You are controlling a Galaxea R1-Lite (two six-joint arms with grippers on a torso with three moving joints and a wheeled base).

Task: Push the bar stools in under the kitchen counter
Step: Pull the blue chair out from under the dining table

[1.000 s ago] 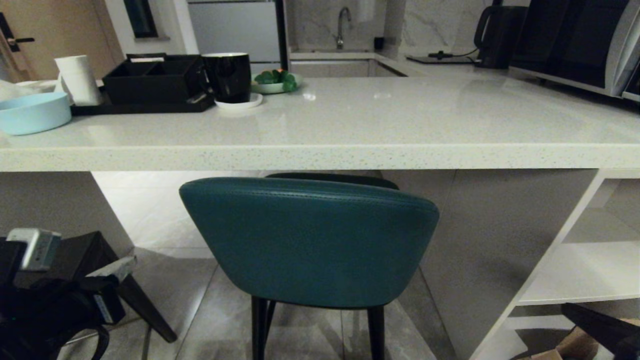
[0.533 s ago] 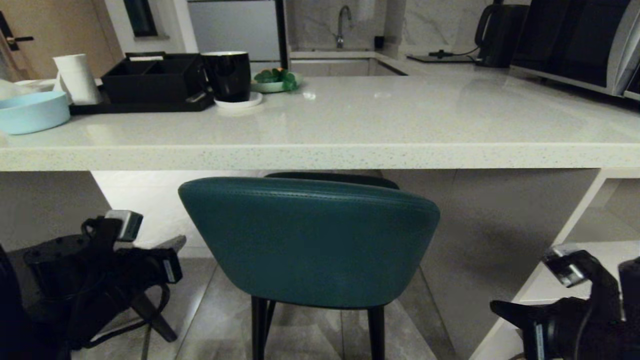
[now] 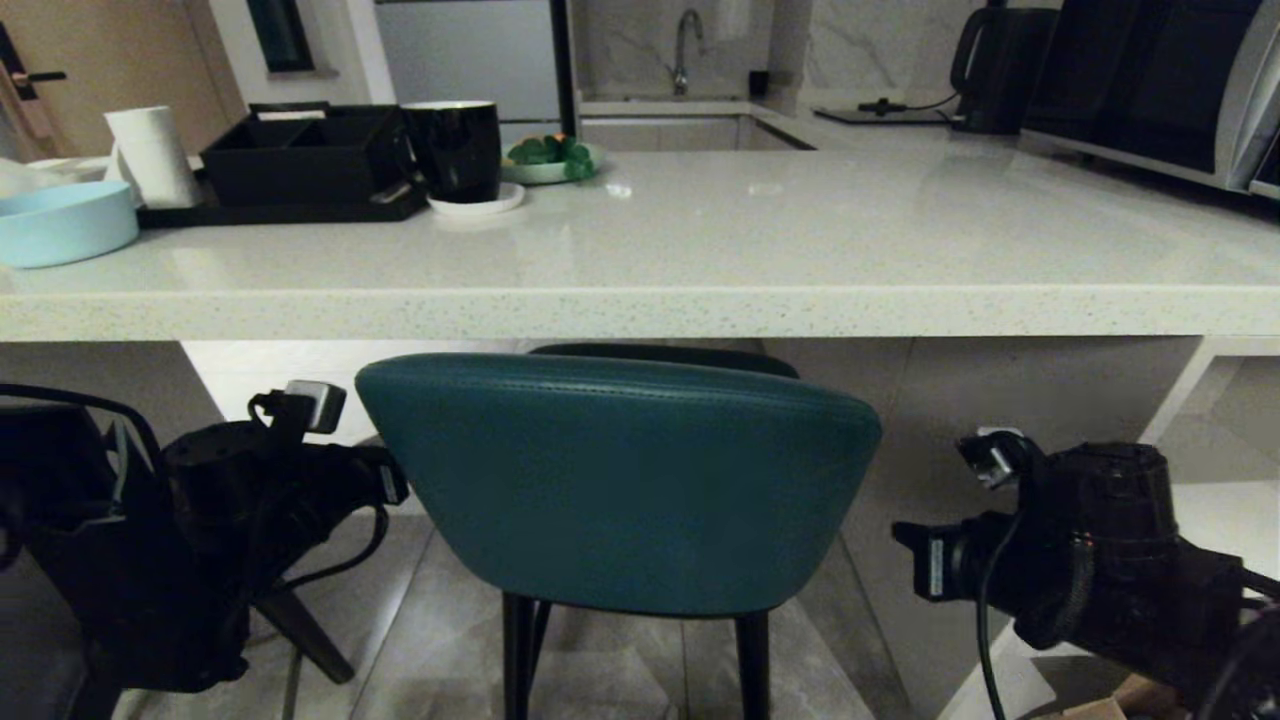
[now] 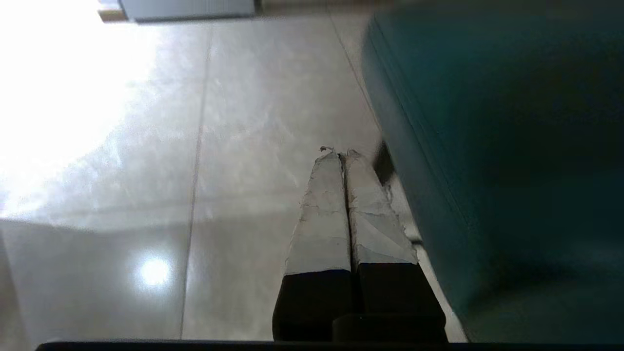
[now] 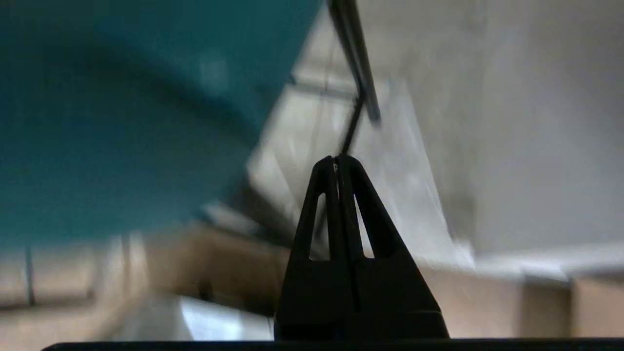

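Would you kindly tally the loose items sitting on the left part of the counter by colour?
Black: 2, the mug and the organiser tray
White: 2, the paper roll and the saucer
Light blue: 1, the bowl
Green: 1, the dish of greens
Total: 6

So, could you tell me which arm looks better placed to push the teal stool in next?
Probably left: the left gripper, shut, sits right beside the stool's back; the right gripper stands further off.
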